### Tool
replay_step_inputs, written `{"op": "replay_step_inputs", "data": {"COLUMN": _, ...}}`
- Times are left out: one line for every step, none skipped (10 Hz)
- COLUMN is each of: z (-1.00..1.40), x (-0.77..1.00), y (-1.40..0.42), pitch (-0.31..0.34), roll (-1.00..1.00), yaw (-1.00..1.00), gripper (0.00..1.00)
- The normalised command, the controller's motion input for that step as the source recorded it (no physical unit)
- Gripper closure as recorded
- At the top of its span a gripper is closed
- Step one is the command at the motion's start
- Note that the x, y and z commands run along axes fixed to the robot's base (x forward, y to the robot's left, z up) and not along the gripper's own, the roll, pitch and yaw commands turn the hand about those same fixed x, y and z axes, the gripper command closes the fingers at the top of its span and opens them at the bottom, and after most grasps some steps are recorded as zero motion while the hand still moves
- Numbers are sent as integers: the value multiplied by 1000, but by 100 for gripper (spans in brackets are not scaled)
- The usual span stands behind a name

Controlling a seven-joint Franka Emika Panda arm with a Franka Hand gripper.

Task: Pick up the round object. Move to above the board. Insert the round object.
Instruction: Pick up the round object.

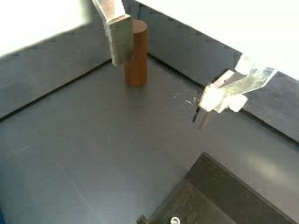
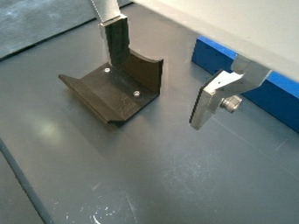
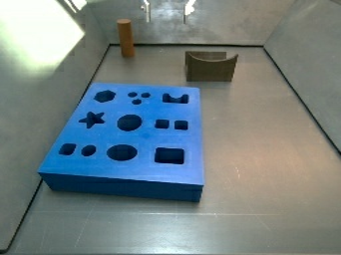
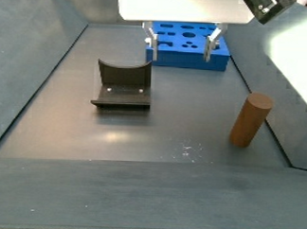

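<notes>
The round object, an orange-brown cylinder peg [image 1: 136, 54], stands upright on the dark floor near a wall; it also shows in both side views [image 3: 124, 39] [image 4: 254, 120]. The blue board [image 3: 127, 125] with dark cut-out holes lies flat, and its edge shows in a wrist view [image 2: 216, 54]. My gripper [image 1: 170, 70] is open and empty and hangs above the floor [image 4: 182, 42]. In a wrist view the peg sits just beyond one finger [image 1: 119, 39], not between the two. In the side view the gripper is well apart from the peg.
The fixture [image 2: 117, 87], a dark bracket with a curved notch, stands on the floor off to one side of peg and board [image 3: 209, 66] [image 4: 121, 87]. Grey walls enclose the floor on all sides.
</notes>
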Motion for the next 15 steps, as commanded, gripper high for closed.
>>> {"op": "replay_step_inputs", "data": {"z": -11, "x": -340, "y": 326, "pitch": 0, "roll": 69, "yaw": -140, "gripper": 0}}
{"op": "replay_step_inputs", "data": {"z": -37, "x": -629, "y": 420, "pitch": -43, "roll": 40, "yaw": -254, "gripper": 0}}
{"op": "replay_step_inputs", "data": {"z": -26, "x": -931, "y": 360, "pitch": -151, "roll": 214, "yaw": -209, "gripper": 0}}
{"op": "replay_step_inputs", "data": {"z": -57, "x": -1000, "y": 354, "pitch": -191, "roll": 237, "yaw": -174, "gripper": 0}}
{"op": "replay_step_inputs", "data": {"z": -43, "x": -949, "y": 391, "pitch": -143, "roll": 151, "yaw": -149, "gripper": 0}}
{"op": "replay_step_inputs", "data": {"z": -31, "x": -880, "y": 411, "pitch": -111, "roll": 146, "yaw": -157, "gripper": 0}}
{"op": "replay_step_inputs", "data": {"z": -23, "x": -771, "y": 403, "pitch": -29, "roll": 189, "yaw": -157, "gripper": 0}}
{"op": "replay_step_inputs", "data": {"z": -60, "x": -614, "y": 323, "pitch": 0, "roll": 151, "yaw": -94, "gripper": 0}}
{"op": "replay_step_inputs", "data": {"z": -46, "x": -586, "y": 269, "pitch": 0, "roll": 137, "yaw": -77, "gripper": 0}}
{"op": "replay_step_inputs", "data": {"z": -114, "x": -617, "y": 191, "pitch": 0, "roll": 131, "yaw": -89, "gripper": 0}}
{"op": "replay_step_inputs", "data": {"z": -183, "x": -643, "y": 240, "pitch": 0, "roll": 83, "yaw": -94, "gripper": 0}}
{"op": "replay_step_inputs", "data": {"z": -226, "x": -557, "y": 226, "pitch": -34, "roll": 0, "yaw": -83, "gripper": 0}}
{"op": "replay_step_inputs", "data": {"z": -260, "x": -377, "y": 257, "pitch": -134, "roll": -249, "yaw": -63, "gripper": 0}}
{"op": "replay_step_inputs", "data": {"z": -271, "x": -340, "y": 303, "pitch": -343, "roll": -617, "yaw": -60, "gripper": 0}}
{"op": "replay_step_inputs", "data": {"z": -183, "x": -286, "y": 209, "pitch": -397, "roll": -663, "yaw": -31, "gripper": 0}}
